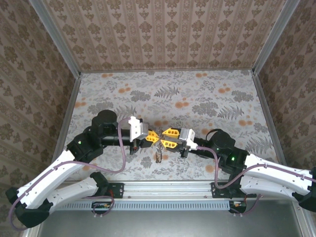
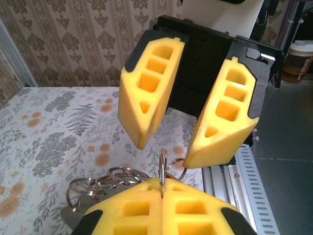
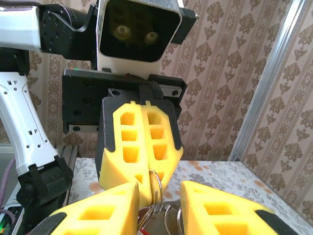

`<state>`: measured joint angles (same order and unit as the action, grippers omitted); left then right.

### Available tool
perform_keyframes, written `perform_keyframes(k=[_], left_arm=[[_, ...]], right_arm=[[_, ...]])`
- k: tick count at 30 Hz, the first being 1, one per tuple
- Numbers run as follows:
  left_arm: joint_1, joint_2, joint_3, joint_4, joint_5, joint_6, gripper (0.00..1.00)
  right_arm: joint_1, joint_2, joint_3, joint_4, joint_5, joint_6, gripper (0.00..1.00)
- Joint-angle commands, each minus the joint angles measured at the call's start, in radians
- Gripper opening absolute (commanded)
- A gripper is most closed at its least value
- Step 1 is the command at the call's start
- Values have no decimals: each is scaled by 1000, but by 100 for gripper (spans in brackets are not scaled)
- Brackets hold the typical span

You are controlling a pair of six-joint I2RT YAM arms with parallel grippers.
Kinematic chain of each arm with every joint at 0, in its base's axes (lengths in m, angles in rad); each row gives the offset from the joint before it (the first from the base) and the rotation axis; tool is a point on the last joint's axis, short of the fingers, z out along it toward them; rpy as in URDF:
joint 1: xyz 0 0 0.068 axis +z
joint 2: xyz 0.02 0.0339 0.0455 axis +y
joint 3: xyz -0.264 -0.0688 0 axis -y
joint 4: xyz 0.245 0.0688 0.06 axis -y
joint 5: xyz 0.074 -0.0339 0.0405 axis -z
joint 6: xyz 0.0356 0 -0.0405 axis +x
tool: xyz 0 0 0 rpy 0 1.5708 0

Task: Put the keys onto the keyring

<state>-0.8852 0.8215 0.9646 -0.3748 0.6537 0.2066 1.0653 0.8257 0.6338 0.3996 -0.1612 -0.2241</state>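
My left gripper [image 2: 162, 185] is shut on the edge of a thin steel keyring [image 2: 163, 169], which stands upright out of its yellow pads. More steel rings [image 2: 113, 177] hang off to its left. My right gripper [image 3: 159, 193] is open, its fingers [image 3: 100, 210] standing either side of that keyring [image 3: 156, 188] without clamping it. From above, the two grippers meet tip to tip, left [image 1: 154, 138] and right [image 1: 165, 138], with a small metal bunch [image 1: 159, 156] dangling below them. A red sliver [image 3: 141, 232], perhaps a key's head, shows under the rings. The keys' shapes cannot be made out.
The floral tabletop [image 1: 197, 98] stretches behind the grippers to patterned walls. An aluminium rail [image 1: 168, 186] runs along the near edge, just below the hanging bunch. Both arms reach in from the bottom corners.
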Motion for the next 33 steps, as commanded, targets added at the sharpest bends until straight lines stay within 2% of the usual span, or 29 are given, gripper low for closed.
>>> perform_keyframes(k=[1, 7, 12, 16, 18, 22, 24, 28, 33], left_arm=[[-9, -13, 41, 16, 3, 21, 0], [-15, -15, 40, 17, 6, 19, 0], [-18, -16, 35, 19, 4, 16, 0], [-21, -11, 37, 2, -5, 18, 0], [-25, 3, 64, -59, -69, 34, 0], [-53, 22, 134, -209, -238, 77, 19], [-68, 34, 168, -268, -291, 87, 23], [-106, 80, 219, -315, -345, 102, 24], [-153, 150, 255, -327, -371, 124, 25]], right_arm=[[5, 9, 18, -17, 17, 19, 30], [4, 18, 18, -18, 31, 18, 26], [4, 23, 30, -40, 41, 11, 1], [3, 11, 38, -73, 63, -10, 0], [4, -4, 53, -117, 83, -42, 0], [4, -17, 130, -299, 130, -129, 0], [4, -11, 168, -375, 142, -164, 0], [4, 28, 243, -507, 155, -207, 0], [4, 56, 286, -559, 160, -207, 0]])
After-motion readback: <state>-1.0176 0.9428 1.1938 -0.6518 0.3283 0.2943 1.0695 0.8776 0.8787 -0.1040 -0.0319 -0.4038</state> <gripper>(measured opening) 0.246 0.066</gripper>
